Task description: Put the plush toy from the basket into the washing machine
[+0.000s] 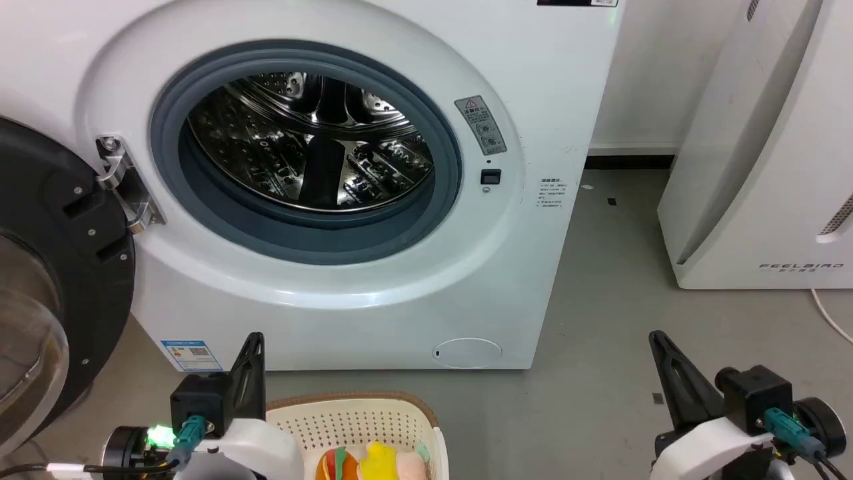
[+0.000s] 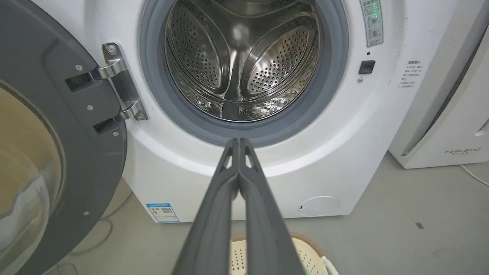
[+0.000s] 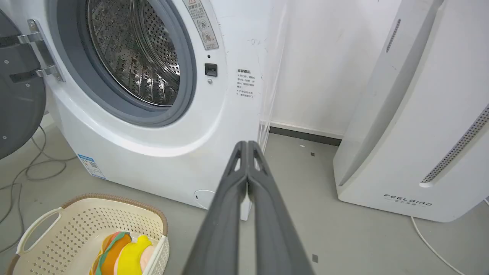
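Pointing up from the bottom corners, pressed closed and empty: left gripper (image 1: 256, 339) and right gripper (image 1: 656, 337). Lying in cream perforated plastic basket (image 1: 353, 401), bottom centre, before open white front-loading washing machine (image 1: 533, 80): yellow-and-orange plush toy (image 1: 376, 463).

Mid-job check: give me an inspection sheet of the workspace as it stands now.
Surface: grey concrete floor.
Job's things: peach, yellow and orange plush toy lies in cream perforated plastic basket; large white front-loading washing machine, black-framed glass door open.
Clutter: small dark scraps on floor.
End effectors: left end effector shut, empty; right end effector shut, empty.
Cables: grey cords beside machine; white cord by appliance.
Surroundings: white FEELBIRD appliance, white wall.
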